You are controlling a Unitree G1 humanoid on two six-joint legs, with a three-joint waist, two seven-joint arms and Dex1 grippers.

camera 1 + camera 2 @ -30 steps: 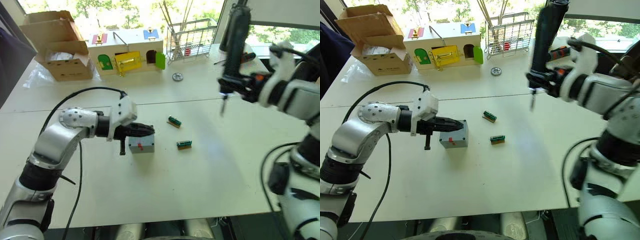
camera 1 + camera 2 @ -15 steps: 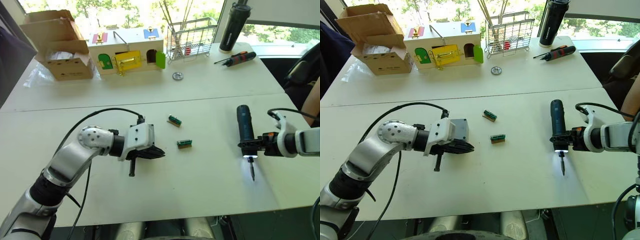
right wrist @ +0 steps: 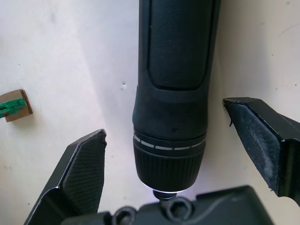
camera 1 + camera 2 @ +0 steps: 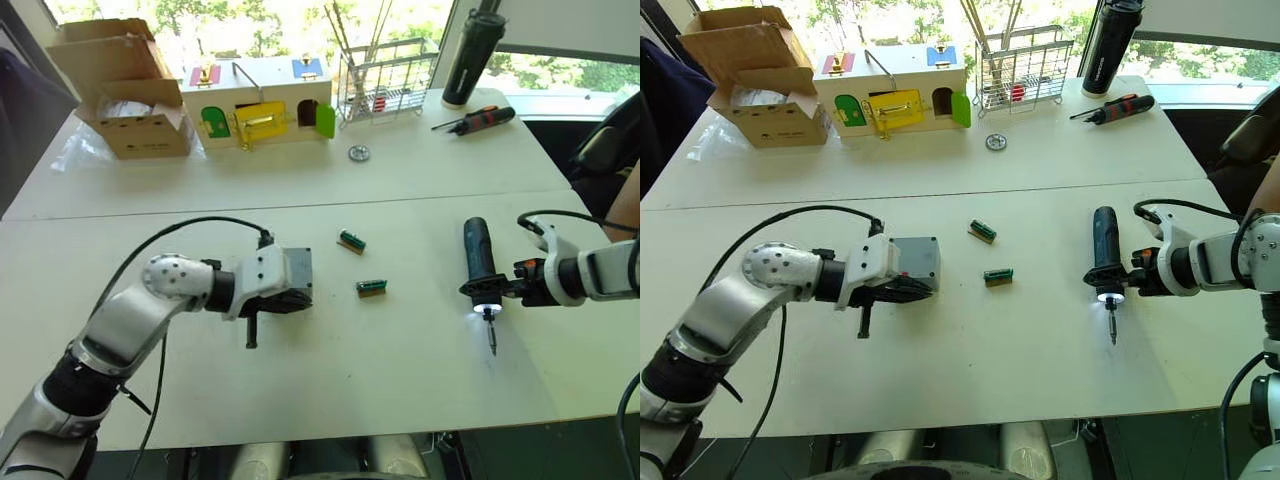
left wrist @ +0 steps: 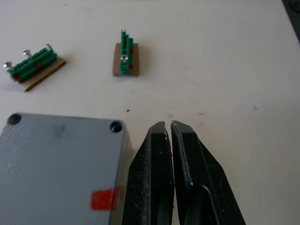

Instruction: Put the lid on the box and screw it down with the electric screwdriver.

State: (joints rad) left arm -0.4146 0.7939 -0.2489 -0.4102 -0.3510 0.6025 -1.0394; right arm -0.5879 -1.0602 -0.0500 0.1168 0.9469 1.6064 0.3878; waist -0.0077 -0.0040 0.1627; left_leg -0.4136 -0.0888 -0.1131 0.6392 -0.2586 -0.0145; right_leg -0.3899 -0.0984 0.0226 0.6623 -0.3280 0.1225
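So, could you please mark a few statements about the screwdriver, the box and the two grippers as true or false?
1. The electric screwdriver lies flat on the table. True.
2. The right gripper is clamped on the screwdriver. False: its jaws stand open on either side of it.
3. The left gripper has its jaws shut. True.
4. The left gripper holds the box. False: it is beside the box, holding nothing.
5. The red-handled screwdriver lies beside the box. False: it lies at the far right of the table, near the black bottle.
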